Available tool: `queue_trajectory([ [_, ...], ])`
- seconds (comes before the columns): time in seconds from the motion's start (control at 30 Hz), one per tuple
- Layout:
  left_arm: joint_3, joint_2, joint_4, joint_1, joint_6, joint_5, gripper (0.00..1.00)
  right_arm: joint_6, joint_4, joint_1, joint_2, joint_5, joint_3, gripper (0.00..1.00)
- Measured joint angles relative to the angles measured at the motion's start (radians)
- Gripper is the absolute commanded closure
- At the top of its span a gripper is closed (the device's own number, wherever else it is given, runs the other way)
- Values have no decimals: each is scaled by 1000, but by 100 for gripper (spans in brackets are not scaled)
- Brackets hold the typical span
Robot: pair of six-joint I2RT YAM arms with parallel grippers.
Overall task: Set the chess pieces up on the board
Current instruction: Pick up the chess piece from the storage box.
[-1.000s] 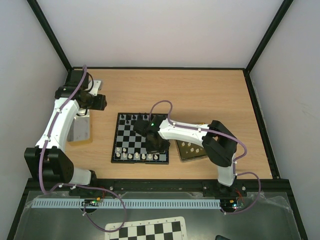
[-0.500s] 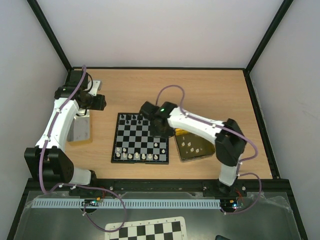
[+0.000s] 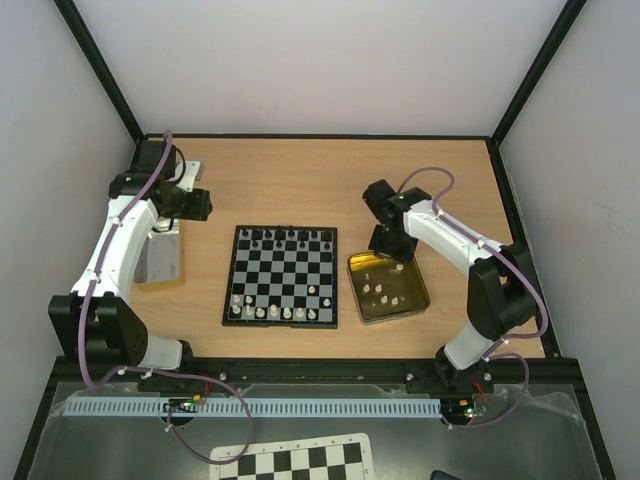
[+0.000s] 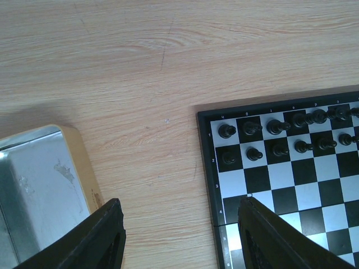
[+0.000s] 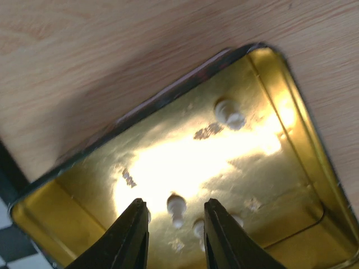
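Observation:
The board (image 3: 283, 275) lies mid-table. Black chess pieces (image 3: 290, 237) fill its far rows; in the left wrist view they stand in two rows (image 4: 280, 137). White chess pieces (image 3: 270, 312) line its near row, and a few more (image 3: 313, 291) stand ahead of it. My right gripper (image 3: 390, 245) hangs open over the far part of the gold tin (image 3: 405, 300). In the right wrist view its jaws (image 5: 175, 210) stand apart above a white piece (image 5: 177, 208) lying on the tin floor (image 5: 185, 151). My left gripper (image 4: 179, 224) is open and empty over bare wood, left of the board (image 4: 291, 196).
A silver lid (image 3: 160, 258) lies at the left, under the left arm, its corner showing in the left wrist view (image 4: 33, 185). More white pieces (image 5: 230, 112) lie loose in the gold tin. Black frame posts and white walls enclose the table.
My right arm has swung right from the board's near right corner to over the gold tin, and its jaws have parted a little. The left arm has not moved.

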Motion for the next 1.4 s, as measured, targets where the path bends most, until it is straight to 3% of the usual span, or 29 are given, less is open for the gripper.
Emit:
queue_trajectory([
  [0.3, 0, 0, 0, 0, 0, -2, 44, -63, 67, -149, 32, -23, -22, 73],
  [0.8, 0, 0, -1, 5, 0, -10, 44, -90, 156, -207, 47, -68, -147, 75],
  [1.07, 0, 0, -1, 5, 0, -13, 44, -93, 196, -220, 82, -75, -156, 82],
  [1.23, 0, 0, -3, 6, 0, -13, 44, -98, 208, -225, 108, -73, -156, 97],
  [1.4, 0, 0, -5, 8, 0, -13, 44, -100, 209, -228, 110, -71, -155, 98],
])
